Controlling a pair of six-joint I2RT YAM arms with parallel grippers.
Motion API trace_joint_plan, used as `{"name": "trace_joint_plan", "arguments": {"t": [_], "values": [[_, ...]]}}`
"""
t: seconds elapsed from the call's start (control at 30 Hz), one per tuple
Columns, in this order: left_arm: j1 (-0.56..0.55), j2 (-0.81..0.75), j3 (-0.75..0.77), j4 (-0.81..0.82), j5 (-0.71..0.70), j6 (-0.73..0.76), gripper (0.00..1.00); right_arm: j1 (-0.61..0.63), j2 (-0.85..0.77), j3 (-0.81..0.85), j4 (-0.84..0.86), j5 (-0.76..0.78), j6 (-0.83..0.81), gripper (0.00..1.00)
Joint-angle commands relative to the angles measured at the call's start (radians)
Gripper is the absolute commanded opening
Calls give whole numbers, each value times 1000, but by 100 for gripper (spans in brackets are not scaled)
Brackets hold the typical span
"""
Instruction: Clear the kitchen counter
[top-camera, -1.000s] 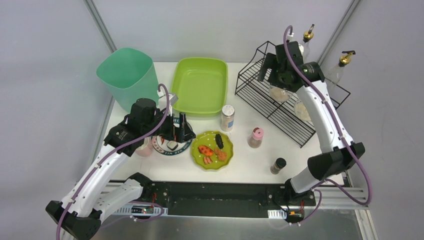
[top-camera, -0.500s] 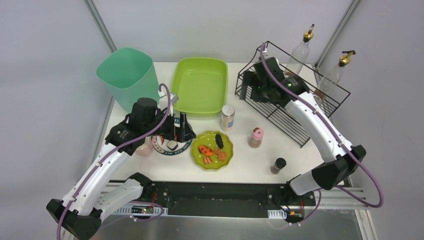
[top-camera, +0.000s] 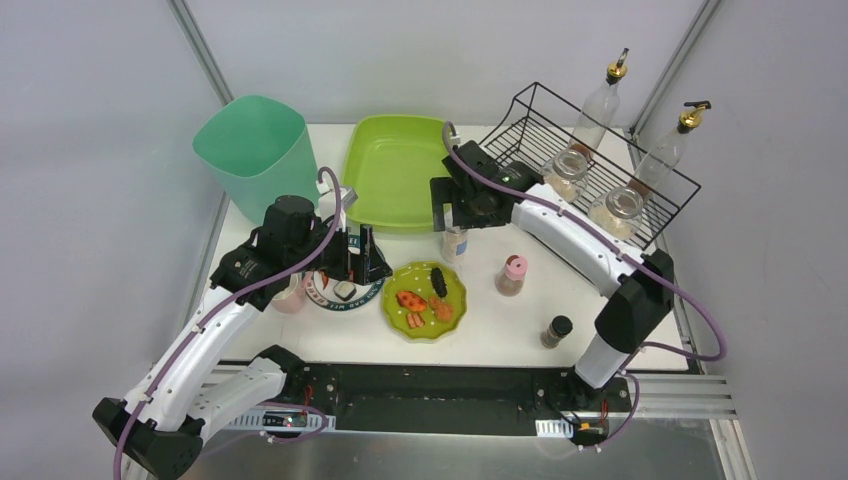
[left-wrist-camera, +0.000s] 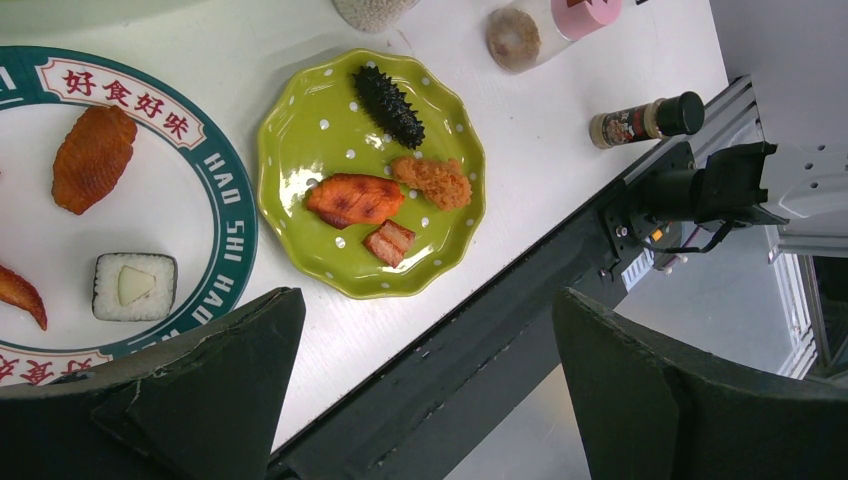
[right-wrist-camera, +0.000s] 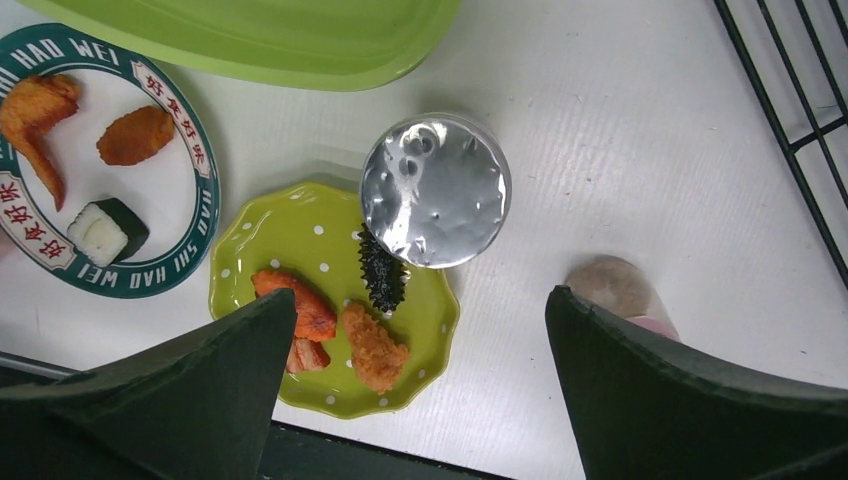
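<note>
At the left of the overhead frame, the left gripper (top-camera: 357, 262) is hovering over the teal-rimmed plate (top-camera: 320, 296). Its fingers are spread wide and holding nothing, not lined up to pick from the food there. Across the centre, the white table (top-camera: 500, 335) is carrying the spotted green plate (top-camera: 456, 285), so clearing is judged far from complete. Right of centre, the right gripper (top-camera: 452, 215) is hanging directly above the silver-lidded shaker (right-wrist-camera: 435, 190), fingers released and empty, seemingly positioned for a descent onto it.

Kitchen counter (top-camera: 500, 335): green plate (top-camera: 420, 281), white plate (left-wrist-camera: 150, 200), tub (top-camera: 400, 170), bin (top-camera: 255, 150), rack (top-camera: 560, 218), black-capped jar (top-camera: 556, 330).
</note>
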Motion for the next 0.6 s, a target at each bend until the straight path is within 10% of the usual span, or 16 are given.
{"name": "trace_joint_plan", "arguments": {"t": [0.0,0.57], "values": [[10,-9,-3,6,10,9,100,8,41,55,24,27,-9,99],[10,-7,-4,6,11,9,100,17,193,121,17,94,-10,98]]}}
